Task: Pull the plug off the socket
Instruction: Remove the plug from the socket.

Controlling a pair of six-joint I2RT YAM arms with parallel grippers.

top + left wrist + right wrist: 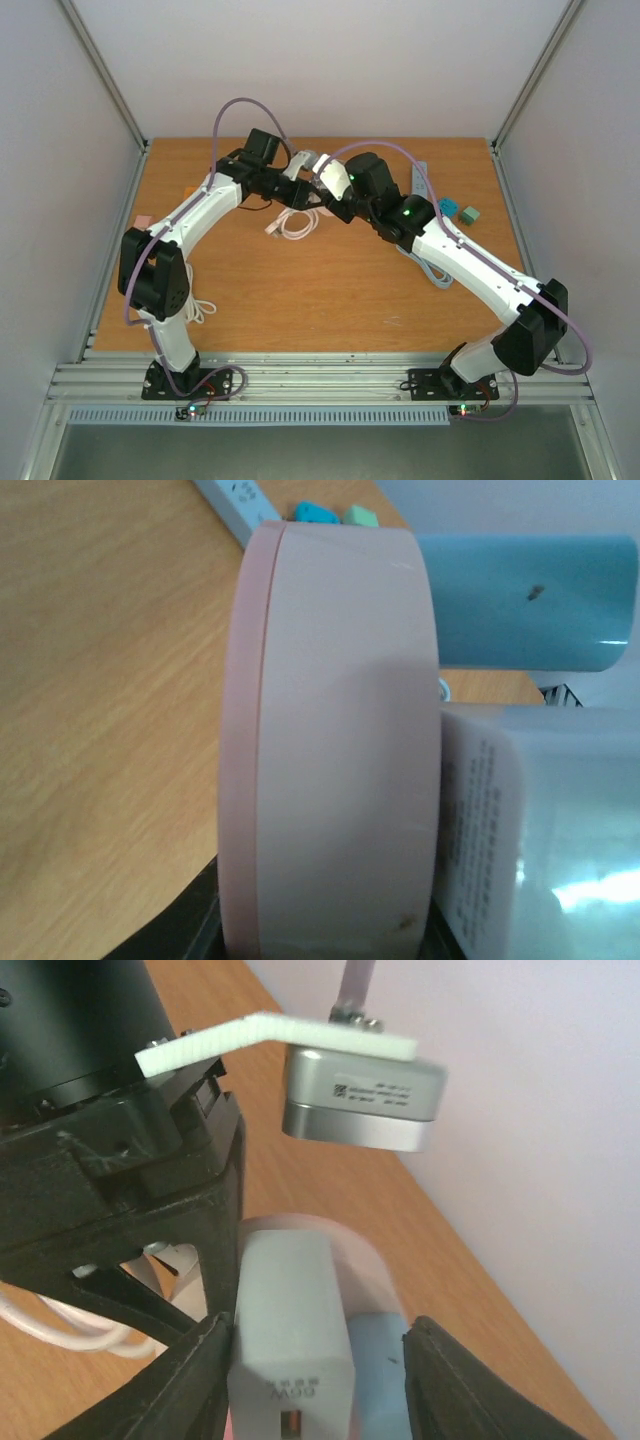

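Landmark: socket, a pink round body, over the middle rear of the surface; in the top view it is hidden under the two wrists.

Far left of socket: small pink tag at the surface's edge; left of socket and nearer the arm bases, a thin white loop.

Just left of socket: left end effector, clenched on the socket; the pink body fills its wrist view edge-on, so its own fingers are seen there only at the bottom edge.

Near side of socket, top view: white cable, coiled flat on the surface.

On socket's flat face: plug, a white boxy charger, flush against the pink face and touching it; whether its pins are seated cannot be told; its USB port faces the right wrist camera.

Just right of socket, beside plug: blue-grey part; what it is, unclear.

Right of socket: right end effector straddling the plug; one finger against the plug's side, the other apart from the plug with the blue-grey part between; opening, not gripping.

Well right of socket: power strip lying along the surface; beyond it teal block and green block, side by side.
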